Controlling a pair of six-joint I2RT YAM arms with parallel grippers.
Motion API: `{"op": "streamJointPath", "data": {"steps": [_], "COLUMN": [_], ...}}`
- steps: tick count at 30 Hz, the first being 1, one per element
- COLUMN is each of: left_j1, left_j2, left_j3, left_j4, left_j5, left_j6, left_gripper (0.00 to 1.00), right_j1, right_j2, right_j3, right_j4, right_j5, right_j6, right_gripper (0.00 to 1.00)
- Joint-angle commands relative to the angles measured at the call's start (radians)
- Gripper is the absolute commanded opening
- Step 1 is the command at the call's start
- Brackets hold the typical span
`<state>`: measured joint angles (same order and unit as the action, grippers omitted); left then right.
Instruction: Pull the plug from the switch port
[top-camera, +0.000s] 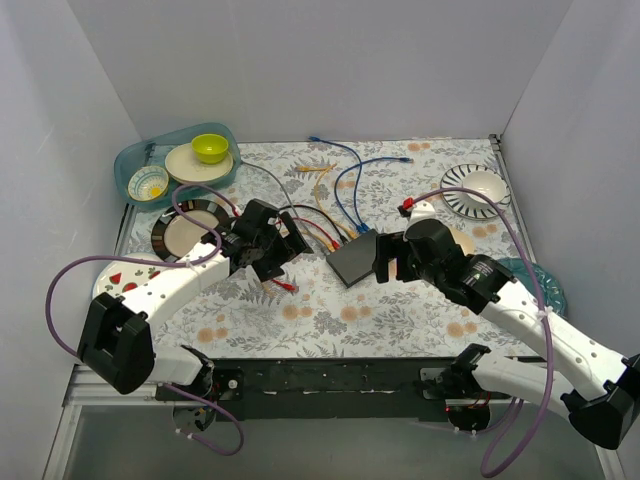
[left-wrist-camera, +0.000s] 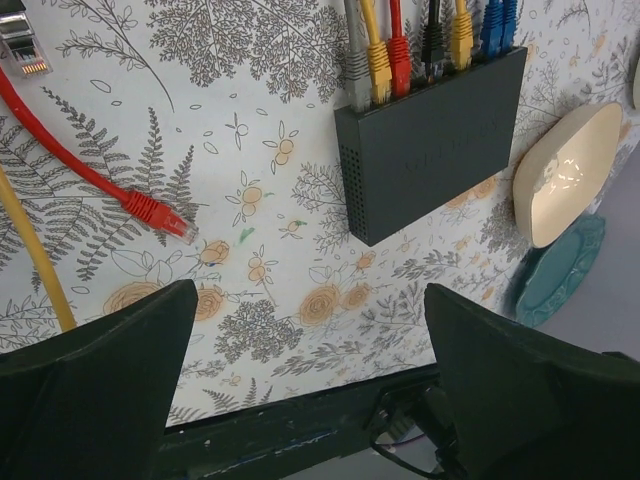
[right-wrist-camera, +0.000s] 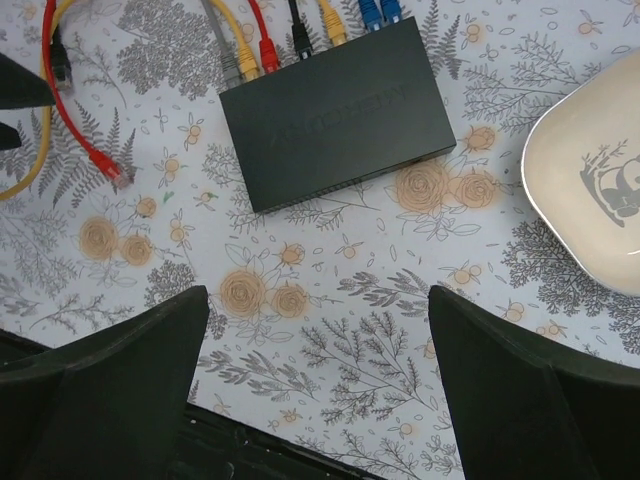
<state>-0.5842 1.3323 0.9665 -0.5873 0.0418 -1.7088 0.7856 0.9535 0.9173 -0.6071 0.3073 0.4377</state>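
Note:
The switch (top-camera: 352, 260) is a flat matte-black box lying mid-table. It also shows in the left wrist view (left-wrist-camera: 435, 150) and the right wrist view (right-wrist-camera: 335, 110). Grey, yellow, red (left-wrist-camera: 397, 55), black, yellow and two blue plugs sit in the sockets along its far edge. A loose red plug (left-wrist-camera: 160, 213) lies unplugged on the cloth to its left. My left gripper (top-camera: 275, 250) is open and empty, left of the switch (left-wrist-camera: 310, 290). My right gripper (top-camera: 390, 258) is open and empty, right next to the switch's right end (right-wrist-camera: 318, 295).
A cream dish (right-wrist-camera: 590, 190) lies just right of the switch, with a teal plate (top-camera: 545, 285) beyond it. A striped bowl (top-camera: 478, 188) is at the back right. A teal bin (top-camera: 135, 160) with a green bowl (top-camera: 210, 148) and a striped plate (top-camera: 185, 230) are at the left. Cables trail behind the switch.

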Motion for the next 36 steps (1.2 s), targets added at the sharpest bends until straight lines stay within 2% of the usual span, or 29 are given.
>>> {"op": "streamJointPath", "data": {"steps": [1, 6, 9, 10, 11, 13, 15, 17, 18, 19, 20, 23, 26, 34, 36], "left_j1": [0.006, 0.006, 0.004, 0.004, 0.004, 0.003, 0.001, 0.001, 0.001, 0.001, 0.003, 0.009, 0.009, 0.009, 0.007], "left_j2": [-0.005, 0.008, 0.086, 0.111, 0.140, 0.191, 0.197, 0.188, 0.182, 0.173, 0.176, 0.226, 0.313, 0.537, 0.586], "left_j3": [-0.017, 0.038, 0.125, 0.153, 0.190, 0.236, 0.206, 0.172, 0.152, 0.124, 0.118, 0.164, 0.245, 0.376, 0.382], "left_j4": [0.047, 0.030, 0.032, 0.012, 0.000, -0.008, 0.003, 0.020, 0.027, 0.050, 0.056, 0.055, 0.047, 0.095, 0.101], "left_j5": [-0.013, -0.029, -0.058, -0.057, -0.048, -0.043, -0.048, -0.043, -0.043, -0.043, -0.048, -0.105, -0.128, -0.043, -0.002], "left_j6": [-0.069, -0.014, 0.087, 0.107, 0.126, 0.159, 0.150, 0.124, 0.115, 0.109, 0.110, 0.156, 0.196, 0.244, 0.239], "left_gripper": [0.98, 0.98, 0.98, 0.98, 0.98, 0.98, 0.95, 0.89, 0.87, 0.86, 0.84, 0.79, 0.73, 0.51, 0.49], "right_j1": [0.000, 0.000, -0.005, -0.012, -0.022, -0.040, -0.058, -0.101, -0.158, -0.183, -0.201, -0.253, -0.269, -0.286, -0.292], "right_j2": [-0.042, -0.033, 0.008, 0.025, 0.048, 0.118, 0.196, 0.266, 0.337, 0.373, 0.439, 0.525, 0.539, 0.554, 0.574], "right_j3": [-0.035, -0.078, -0.093, -0.087, -0.072, -0.028, -0.005, 0.043, 0.066, 0.096, 0.112, 0.149, 0.124, 0.014, -0.004], "right_j4": [0.007, 0.029, 0.101, 0.110, 0.116, 0.139, 0.176, 0.179, 0.158, 0.153, 0.150, 0.112, 0.106, 0.153, 0.184], "right_j5": [-0.086, -0.080, -0.071, -0.053, -0.056, -0.059, -0.022, -0.036, -0.065, -0.121, -0.143, -0.175, -0.183, -0.212, -0.220], "right_j6": [-0.024, 0.058, 0.116, 0.139, 0.179, 0.174, 0.153, 0.176, 0.188, 0.193, 0.193, 0.202, 0.188, 0.185, 0.191], "right_gripper": [0.98, 0.95, 0.84, 0.78, 0.65, 0.54, 0.46, 0.26, 0.20, 0.09, 0.04, 0.01, 0.01, 0.01, 0.01]}}
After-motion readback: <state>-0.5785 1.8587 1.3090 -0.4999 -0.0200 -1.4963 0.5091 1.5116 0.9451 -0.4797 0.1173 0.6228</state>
